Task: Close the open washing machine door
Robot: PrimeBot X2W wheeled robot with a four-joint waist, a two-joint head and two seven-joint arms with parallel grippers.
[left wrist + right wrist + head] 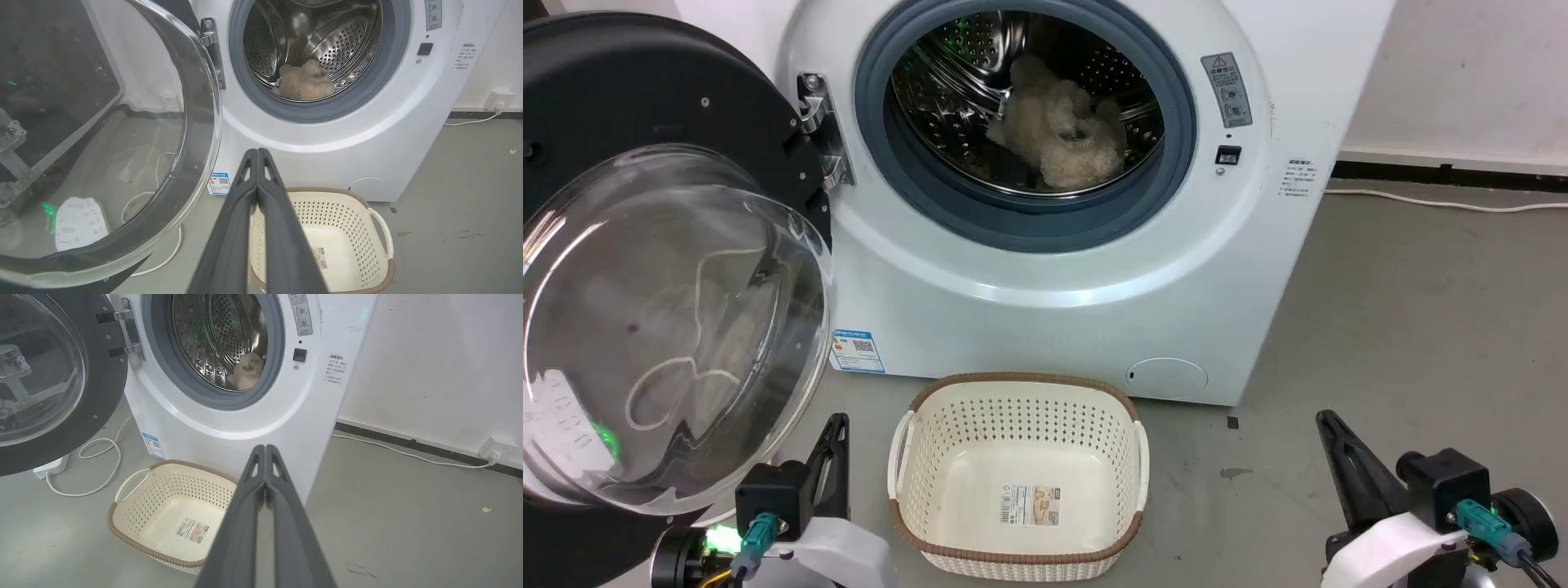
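Currently the washing machine door (670, 310) stands swung wide to the left of the porthole, hung on its metal hinge (821, 122), with the glass bowl facing the robot. The washing machine (1045, 269) has a pale fluffy item (1054, 131) lying inside the drum, clear of the gasket as far as can be seen.

Step in hand, as judged: approach – no contact w/ the door yet.

Recommended method: use the left arm, as it is nearest. Get the closed fingers round the free edge onto the black outer face, push near that edge, not near the hinge, and follow the arc until the latch side meets the front panel. Avoid loading the glass bowl. A cream basket (1021, 408) sits on the floor just before the machine. It looks low enough to clear the swing, but this should be checked.

Pose: the left gripper (829, 457) is low, just beside the door's lower rim, with its fingers pressed together and holding nothing. The right gripper (1347, 465) is low at the right, well apart from the machine – also pressed together and empty.
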